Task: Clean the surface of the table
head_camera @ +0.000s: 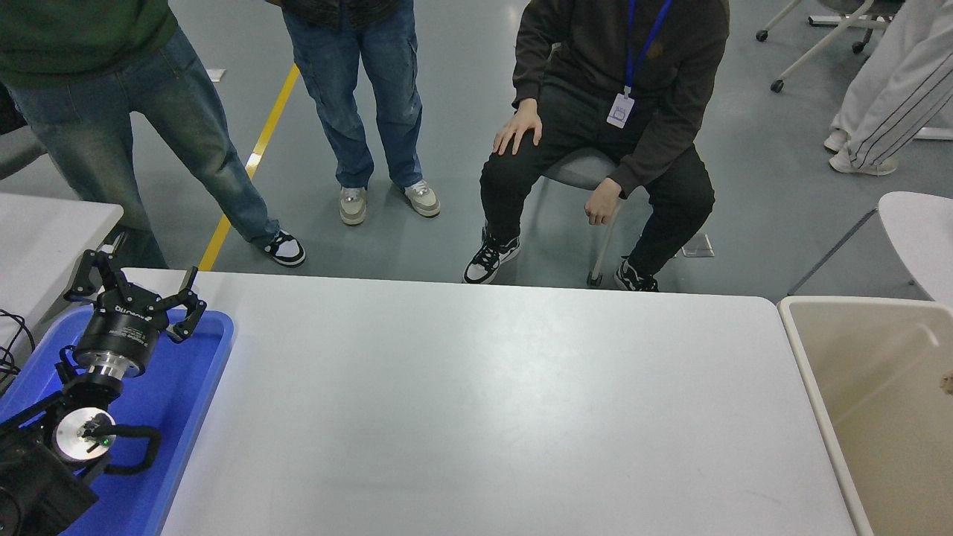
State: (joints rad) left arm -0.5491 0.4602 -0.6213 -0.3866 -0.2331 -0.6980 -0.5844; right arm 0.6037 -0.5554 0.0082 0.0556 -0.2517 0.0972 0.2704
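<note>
My left gripper [134, 286] sits at the lower left with its jaws spread wide and nothing between them, hanging over the far end of the blue tray [190, 387]. The left arm [82, 417] runs back from it toward the bottom corner, over the tray's near half. I cannot find my right gripper anywhere in this view.

The tray lies along the left edge of the table surface [476, 402], the big matte white top with rounded corners that fills the middle of my view. I see faint smudges and glare on it, nothing else resting on its open stretch. Just beside its right edge stands a beige bin [800, 350]; a small tan scrap [947, 383] shows inside it at the picture's right edge, too cropped for me to tell what it is.

To the left, apart from the main surface, is a smaller white tabletop [45, 231], and a rounded white one [919, 231] shows at the right edge.

Beyond the far side, a seated person in black [595, 134] has one hand on a knee; two people in jeans [350, 89] stand to the left by a yellow floor line [249, 164].
</note>
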